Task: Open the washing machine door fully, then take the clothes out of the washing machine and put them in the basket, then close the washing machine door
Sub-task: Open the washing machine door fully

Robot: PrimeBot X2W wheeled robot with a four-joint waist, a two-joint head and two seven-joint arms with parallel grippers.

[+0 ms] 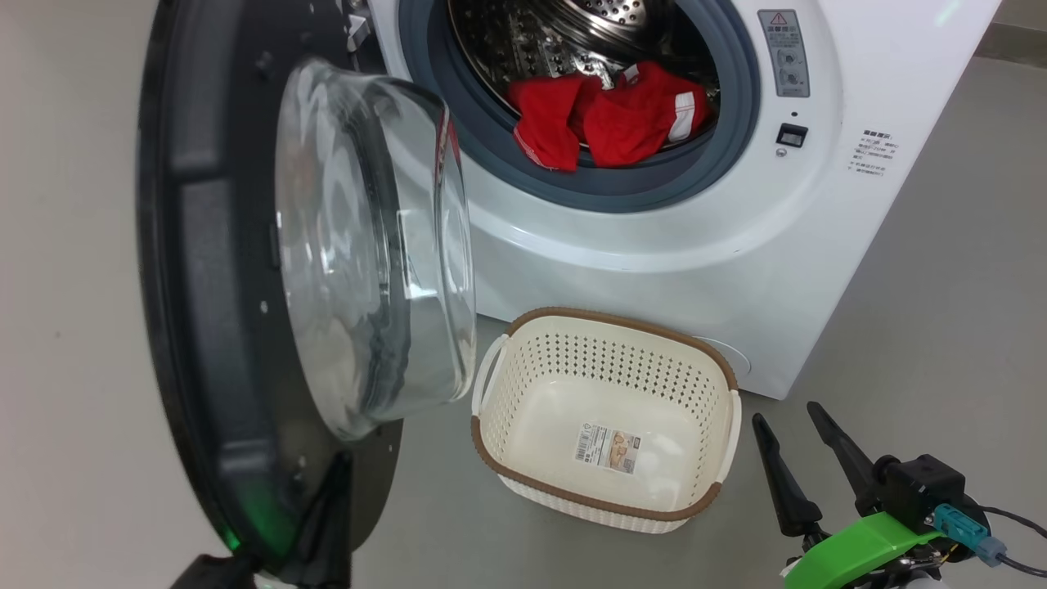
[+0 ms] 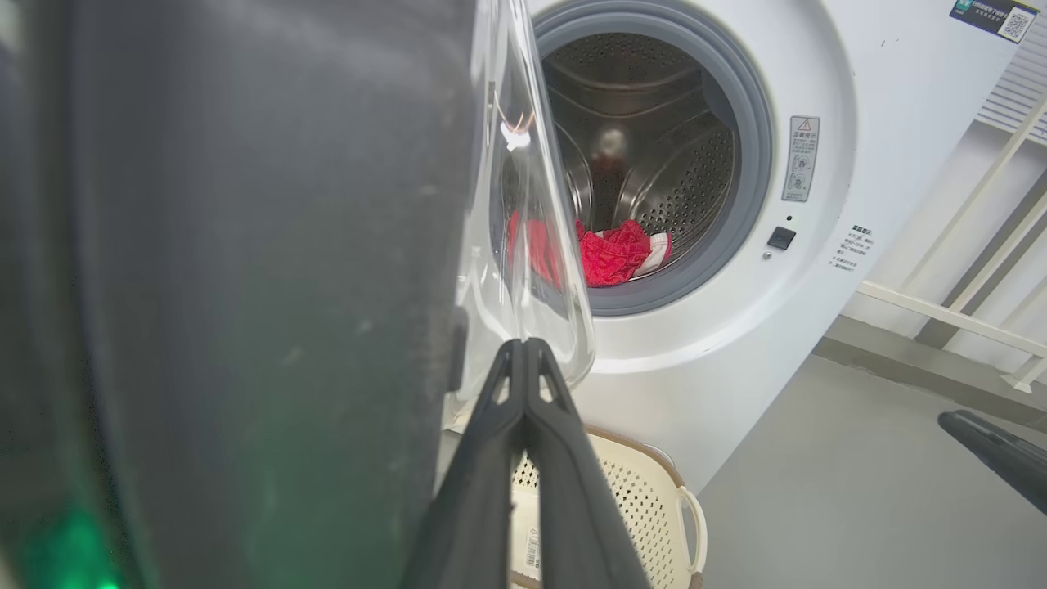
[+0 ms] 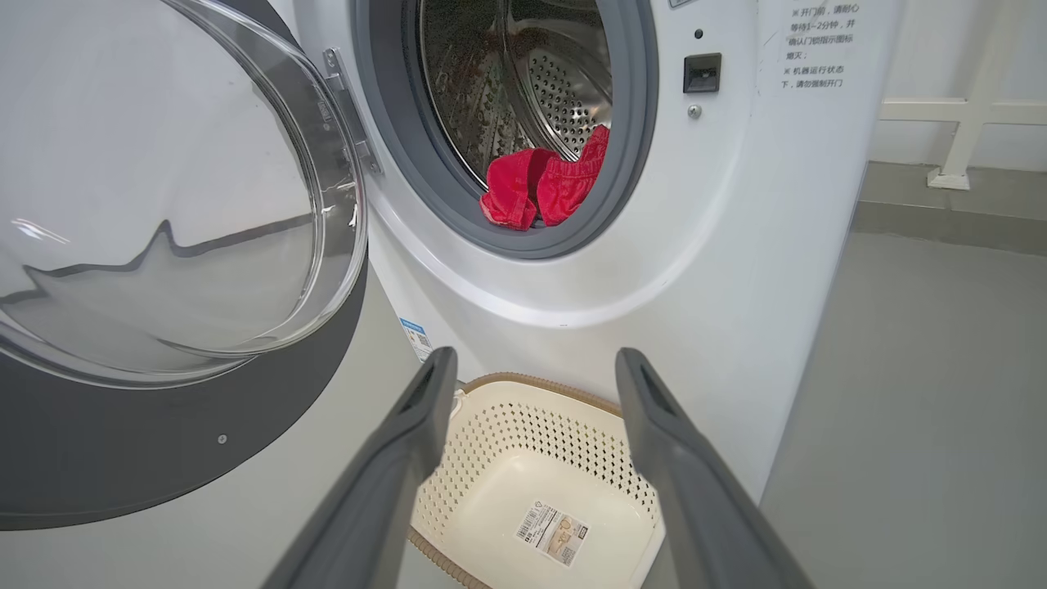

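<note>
The washing machine (image 1: 654, 245) stands ahead with its door (image 1: 204, 245) swung out to the left, glass bowl facing the drum. Red clothes (image 1: 609, 119) lie at the drum's front lip, also seen as clothes (image 3: 540, 184) and clothes (image 2: 613, 249). The cream basket (image 1: 622, 321) sits on the floor below the opening, holding only a sticker. My left gripper (image 1: 339, 470) is shut with nothing in it, its tips (image 2: 523, 348) close beside the door's lower inner rim (image 2: 245, 286). My right gripper (image 1: 785, 414) stands open to the right of the basket (image 3: 523, 380), with nothing between its fingers (image 3: 536, 360).
Grey floor spreads to the right of the machine. A white railing (image 2: 941, 311) runs along the wall behind it. A pale wall lies left of the door. A cable with a teal plug (image 1: 965, 528) hangs off my right wrist.
</note>
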